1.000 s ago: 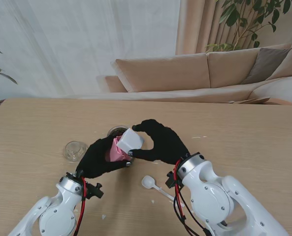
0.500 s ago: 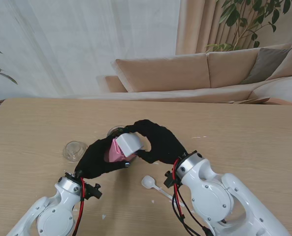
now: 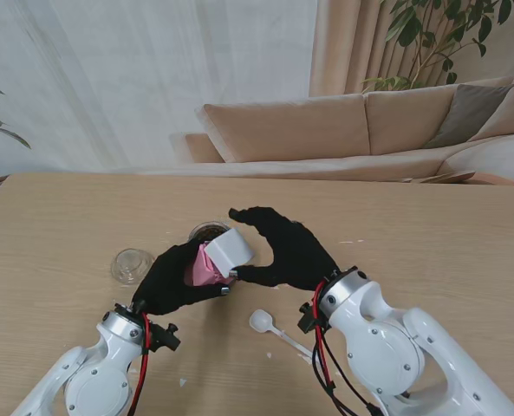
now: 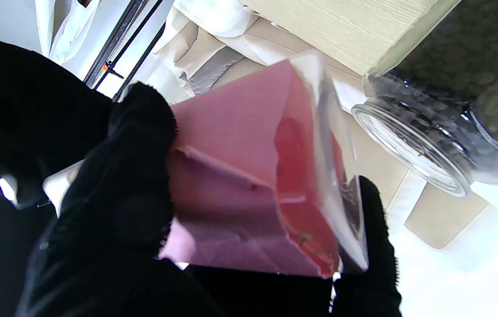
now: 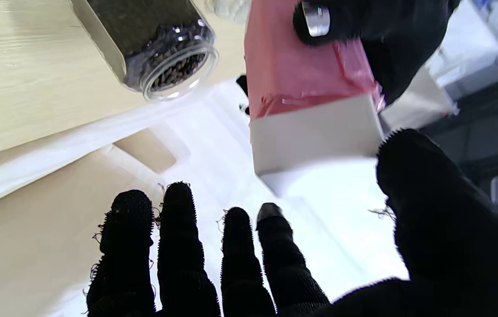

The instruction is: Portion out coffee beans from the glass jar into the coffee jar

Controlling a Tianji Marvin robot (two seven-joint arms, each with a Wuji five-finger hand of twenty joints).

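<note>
Pink coffee jar (image 3: 206, 265) with white lid (image 3: 229, 247); black-gloved fingers (image 5: 178, 246); pale wood-grain table (image 3: 430, 234).

Between our hands: filled by the pink coffee jar (image 3: 206, 265) with white lid (image 3: 229, 247).
Farther from us: glass jar (image 3: 206, 232) just behind.
Left side: small glass lid (image 3: 133, 264) nearby.
Near right arm: white spoon (image 3: 272, 329).
Far table (image 3: 430, 234): free.

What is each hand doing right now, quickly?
Left hand: shut on the pink coffee jar.
Right hand: open, fingers spread around the jar's white lid, not gripping it.
</note>
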